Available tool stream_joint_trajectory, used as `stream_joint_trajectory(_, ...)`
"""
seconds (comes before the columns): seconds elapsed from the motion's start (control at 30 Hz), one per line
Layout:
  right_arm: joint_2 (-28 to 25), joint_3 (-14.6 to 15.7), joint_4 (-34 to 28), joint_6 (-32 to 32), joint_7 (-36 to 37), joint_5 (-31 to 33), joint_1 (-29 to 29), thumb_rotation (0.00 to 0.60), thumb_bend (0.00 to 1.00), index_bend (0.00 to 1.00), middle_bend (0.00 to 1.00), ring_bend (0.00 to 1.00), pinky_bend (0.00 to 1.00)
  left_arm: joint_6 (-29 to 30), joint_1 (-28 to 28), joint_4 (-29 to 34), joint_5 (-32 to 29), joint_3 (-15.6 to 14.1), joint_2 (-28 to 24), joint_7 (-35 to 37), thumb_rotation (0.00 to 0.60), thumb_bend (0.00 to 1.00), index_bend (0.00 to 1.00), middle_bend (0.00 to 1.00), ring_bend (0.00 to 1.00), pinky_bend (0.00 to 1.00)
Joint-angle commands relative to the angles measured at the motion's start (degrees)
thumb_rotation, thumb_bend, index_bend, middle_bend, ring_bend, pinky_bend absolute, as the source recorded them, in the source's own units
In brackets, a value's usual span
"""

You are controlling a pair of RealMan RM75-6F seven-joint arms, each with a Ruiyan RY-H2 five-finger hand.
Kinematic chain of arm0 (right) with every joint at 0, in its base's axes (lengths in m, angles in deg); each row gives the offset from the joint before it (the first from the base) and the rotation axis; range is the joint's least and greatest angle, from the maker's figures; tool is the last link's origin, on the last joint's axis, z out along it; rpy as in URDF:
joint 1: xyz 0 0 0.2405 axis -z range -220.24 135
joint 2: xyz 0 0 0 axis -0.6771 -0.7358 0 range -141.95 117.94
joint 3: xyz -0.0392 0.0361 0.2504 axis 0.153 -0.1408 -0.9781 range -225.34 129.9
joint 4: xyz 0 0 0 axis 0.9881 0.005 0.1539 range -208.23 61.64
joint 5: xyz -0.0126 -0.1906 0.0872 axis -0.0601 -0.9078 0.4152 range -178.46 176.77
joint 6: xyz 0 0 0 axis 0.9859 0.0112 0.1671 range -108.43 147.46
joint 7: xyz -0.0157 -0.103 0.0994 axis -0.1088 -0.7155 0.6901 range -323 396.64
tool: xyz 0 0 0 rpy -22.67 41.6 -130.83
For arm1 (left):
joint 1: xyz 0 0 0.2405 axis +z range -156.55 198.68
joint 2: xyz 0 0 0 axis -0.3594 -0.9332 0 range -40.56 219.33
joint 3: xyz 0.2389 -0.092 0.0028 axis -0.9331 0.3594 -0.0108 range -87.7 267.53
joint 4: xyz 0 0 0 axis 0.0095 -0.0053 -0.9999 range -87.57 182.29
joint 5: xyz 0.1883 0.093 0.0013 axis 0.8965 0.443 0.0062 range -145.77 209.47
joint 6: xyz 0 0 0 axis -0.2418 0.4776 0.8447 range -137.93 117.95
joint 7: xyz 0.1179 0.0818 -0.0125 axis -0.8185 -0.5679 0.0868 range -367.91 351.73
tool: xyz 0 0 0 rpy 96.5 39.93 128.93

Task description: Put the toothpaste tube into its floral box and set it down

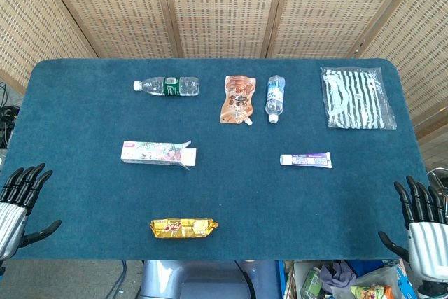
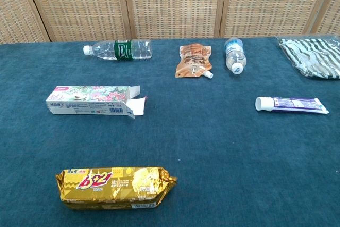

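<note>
The white toothpaste tube [image 1: 306, 160] [image 2: 291, 104] lies flat on the right half of the blue table, cap pointing left. The floral box [image 1: 157, 153] [image 2: 95, 101] lies on the left half with its right end flap open. My left hand [image 1: 19, 204] hovers at the table's front left corner, fingers spread and holding nothing. My right hand [image 1: 422, 225] hangs at the front right corner, fingers spread and empty too. Both hands are far from the tube and the box. The chest view shows neither hand.
At the back lie a green-labelled water bottle [image 1: 167, 86], an orange spout pouch [image 1: 238, 99], a small water bottle [image 1: 275, 97] and a striped pouch [image 1: 355, 97]. A gold biscuit pack [image 1: 183, 227] lies near the front edge. The table [image 1: 84, 187] is covered in blue cloth.
</note>
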State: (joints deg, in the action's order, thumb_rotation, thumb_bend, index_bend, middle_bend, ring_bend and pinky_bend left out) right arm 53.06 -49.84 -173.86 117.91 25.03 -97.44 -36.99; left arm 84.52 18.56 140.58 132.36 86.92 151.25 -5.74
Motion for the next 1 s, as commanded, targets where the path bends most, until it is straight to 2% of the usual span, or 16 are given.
stream_joint_trajectory(0.03,0.00,-0.02,0.10,0.01,0.08,-0.05,-0.02,0.600,0.00,0.00,0.00,0.00,0.00,-0.06,-0.03,-0.01,-0.07,0.07,0.03,0.01,0.600,0.19,0.00,0.00,0.00,0.00)
stream_joint_trajectory(0.3,-0.19,-0.65,0.37,-2.04,1.68,1.60,-1.13,0.600,0.00,0.00,0.00,0.00,0.00,-0.41,-0.21,0.03,-0.37,0.33,0.09,0.02,0.600,0.19,0.00,0.00,0.00,0.00)
stream_joint_trajectory(0.37,-0.31,-1.38,0.98,-4.89,3.20,2.49,-3.04,0.600,0.00,0.00,0.00,0.00,0.00,-0.26,-0.20,0.04,-0.64,0.59,0.14,-0.02,0.600,0.19,0.00,0.00,0.00,0.00)
stream_joint_trajectory(0.47,-1.16,-2.43,2.37,-11.83,5.45,3.98,-7.35,0.600,0.00,0.02,0.00,0.00,0.00,-0.50,-0.33,-0.01,-1.09,0.88,0.20,-0.10,0.600,0.19,0.00,0.00,0.00,0.00)
stream_joint_trajectory(0.5,-1.25,-3.62,2.94,-14.99,7.27,5.37,-9.63,0.600,0.00,0.04,0.01,0.00,0.00,-0.61,-0.43,0.06,-1.36,1.08,0.18,-0.03,0.600,0.19,0.00,0.00,0.00,0.00)
stream_joint_trajectory(0.57,-0.86,-5.36,4.27,-18.91,9.44,7.41,-12.63,0.600,0.00,0.07,0.05,0.00,0.00,-0.62,-0.51,0.08,-1.81,1.44,0.20,-0.05,0.600,0.19,0.00,0.00,0.00,0.00)
stream_joint_trajectory(0.6,0.46,-6.95,6.35,-23.88,10.49,9.44,-16.26,0.600,0.00,0.08,0.06,0.00,0.00,-0.90,-0.65,0.34,-2.51,1.81,0.28,-0.19,0.600,0.19,0.00,0.00,0.00,0.00)
stream_joint_trajectory(0.73,3.17,-8.42,10.21,-32.34,10.38,13.94,-21.65,0.600,0.00,0.14,0.14,0.01,0.00,-1.79,-0.93,0.67,-3.76,2.36,0.51,-1.15,0.600,0.19,0.00,0.00,0.00,0.00)
stream_joint_trajectory(0.9,6.44,-9.65,13.55,-37.01,7.75,18.00,-25.30,0.600,0.00,0.19,0.21,0.08,0.03,-1.87,-0.97,0.77,-4.52,2.84,0.75,-1.76,0.600,0.19,0.00,0.00,0.00,0.00)
stream_joint_trajectory(1.0,9.52,-10.47,16.52,-39.55,6.21,20.98,-27.69,0.600,0.07,0.21,0.24,0.12,0.07,-2.15,-1.03,0.79,-4.84,2.92,0.88,-1.94,0.600,0.19,0.00,0.00,0.00,0.00)
